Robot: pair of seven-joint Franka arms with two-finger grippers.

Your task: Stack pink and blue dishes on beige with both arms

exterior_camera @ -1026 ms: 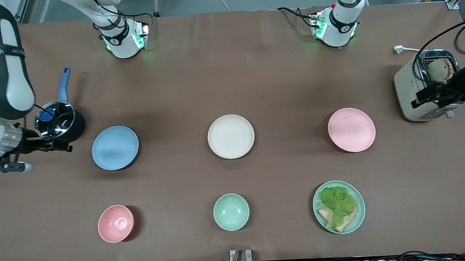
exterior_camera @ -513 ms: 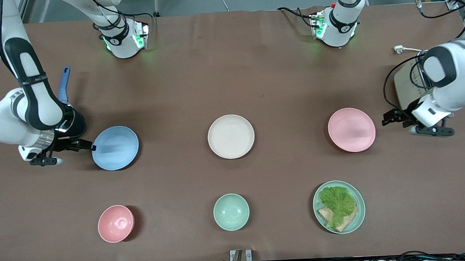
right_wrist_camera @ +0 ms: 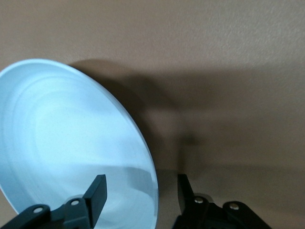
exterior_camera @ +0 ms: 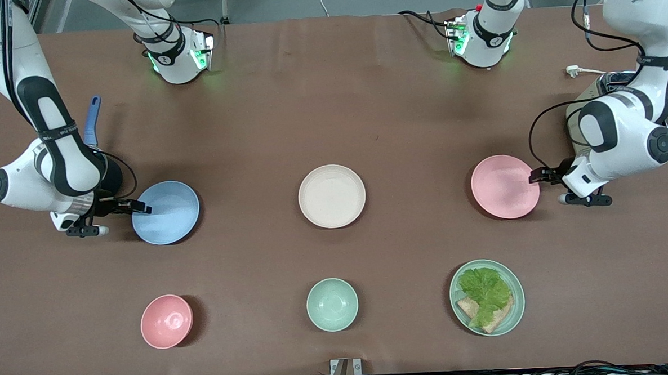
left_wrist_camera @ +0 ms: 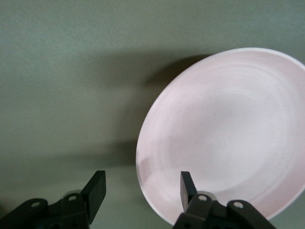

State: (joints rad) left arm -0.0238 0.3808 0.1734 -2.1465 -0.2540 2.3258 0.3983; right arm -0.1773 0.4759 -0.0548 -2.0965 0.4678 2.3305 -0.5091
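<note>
The pastel blue plate (exterior_camera: 165,212) lies toward the right arm's end of the table. My right gripper (exterior_camera: 141,207) stands open astride its outer rim, one finger over the plate (right_wrist_camera: 71,152), the other outside. The beige plate (exterior_camera: 331,196) rests at the table's middle. The pastel pink plate (exterior_camera: 505,186) lies toward the left arm's end. My left gripper (exterior_camera: 536,176) is open astride that plate's rim (left_wrist_camera: 228,133), one finger above the dish, one beside it. My right gripper (right_wrist_camera: 138,191) and left gripper (left_wrist_camera: 140,188) hold nothing.
A black pot (exterior_camera: 109,177) with a blue handle stands beside the blue plate, under the right arm. A toaster (exterior_camera: 581,112) sits by the left arm. Nearer the front camera are a pink bowl (exterior_camera: 166,321), a mint bowl (exterior_camera: 332,304) and a mint plate (exterior_camera: 487,297) with lettuce and bread.
Both arms swung in from the table's ends and came down. Each open gripper has reached the outer rim of its plate. The plates have not moved.
</note>
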